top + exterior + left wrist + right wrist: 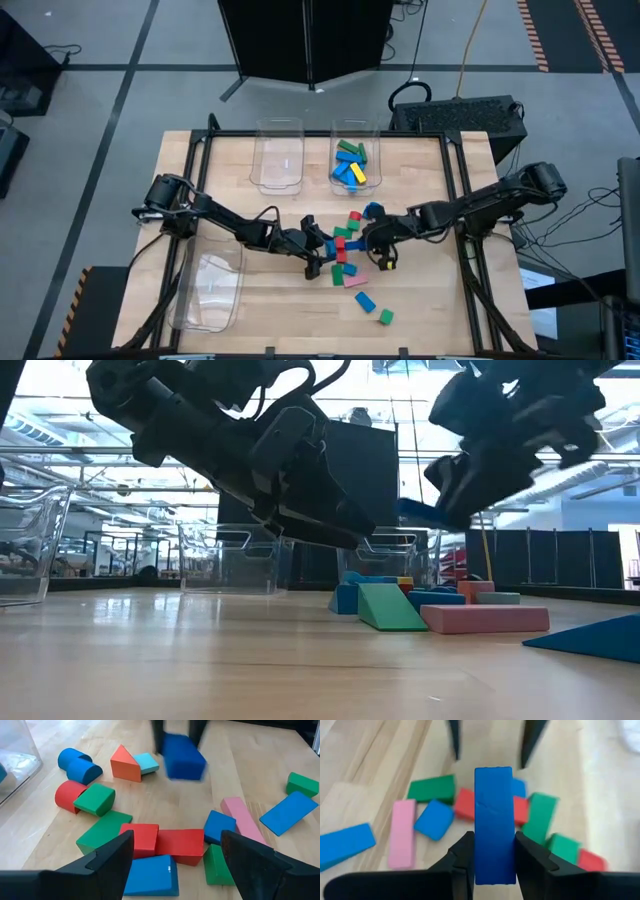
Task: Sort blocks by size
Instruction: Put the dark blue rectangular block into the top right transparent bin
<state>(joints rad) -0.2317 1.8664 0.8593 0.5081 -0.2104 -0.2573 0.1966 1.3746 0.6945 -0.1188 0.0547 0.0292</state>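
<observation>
Right now my right pincer (494, 862) is clamped on a long blue block (493, 822), held up above the pile of blocks (345, 250). If it slips, it falls back in. My left pincer (175, 855), fingers apart, is close enough to bump.

One camera looks straight down on the whole surface (420, 300); another sits low, level with it. Both wrist cameras look closely at the same blocks (170, 842) mid-surface.
</observation>
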